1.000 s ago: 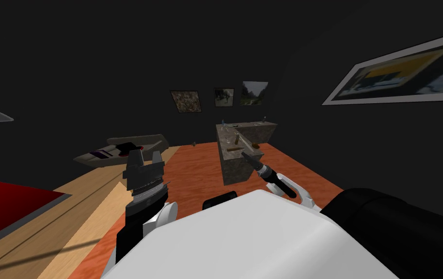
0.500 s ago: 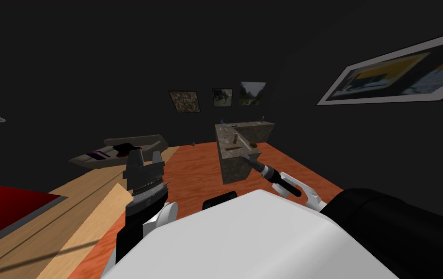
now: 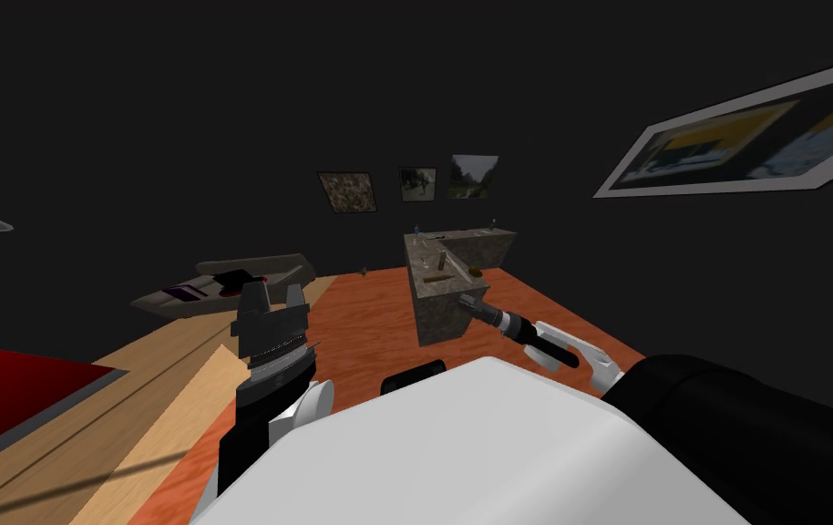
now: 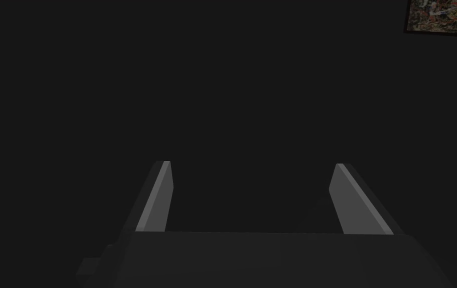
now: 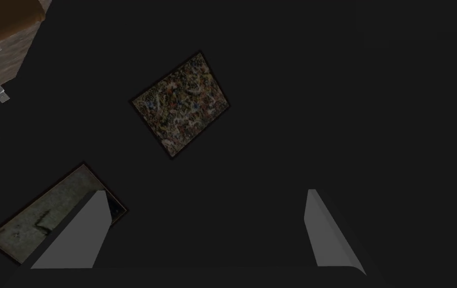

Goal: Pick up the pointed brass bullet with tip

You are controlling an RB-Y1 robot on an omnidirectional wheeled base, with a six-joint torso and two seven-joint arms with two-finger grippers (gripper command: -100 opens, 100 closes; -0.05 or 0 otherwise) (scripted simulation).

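Right pincer [image 3: 464,299], open-fingered, slightly further right by the mottled counter [image 3: 437,321] than before.

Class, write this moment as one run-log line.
left gripper: open, raised | right gripper: open, empty, by near end of grey mottled stone counter

Three small framed pictures [image 3: 418,183] and one large framed picture [image 3: 734,137] are hanging on dark walls [image 3: 178,109]; one stone-patterned counter [image 3: 442,314] and one grey sofa [image 3: 223,283] are standing on the floor [image 3: 369,319].
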